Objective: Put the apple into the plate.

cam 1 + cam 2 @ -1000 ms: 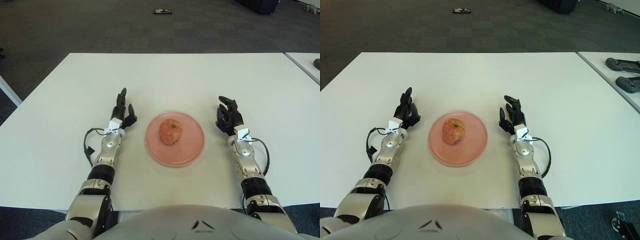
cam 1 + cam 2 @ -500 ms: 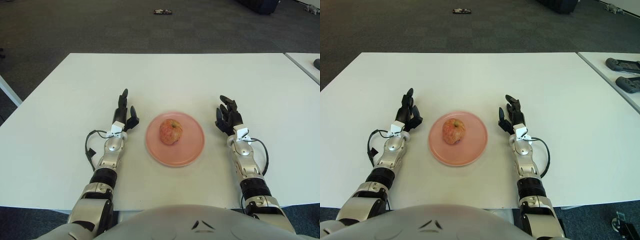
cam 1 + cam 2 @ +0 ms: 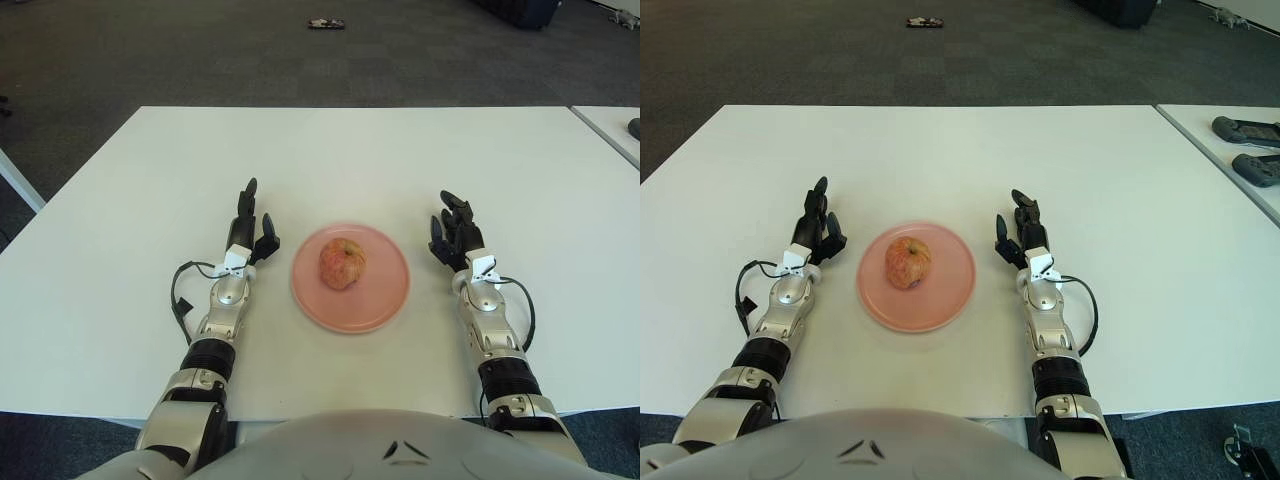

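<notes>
A red-yellow apple [image 3: 342, 263] lies on a pink plate [image 3: 385, 300] at the middle of the white table [image 3: 340, 150]. My left hand [image 3: 247, 222] is held just above the table just left of the plate, fingers straight and holding nothing. My right hand [image 3: 452, 230] rests on the table just right of the plate, fingers spread and holding nothing. Neither hand touches the plate or the apple.
A second white table [image 3: 1240, 150] stands to the right with two dark controllers [image 3: 1245, 130] on it. A small dark object [image 3: 325, 23] lies on the carpet far behind the table.
My left hand has shifted slightly; the left forearm has turned to point straighter ahead beside the plate. The apple and plate have not moved.
</notes>
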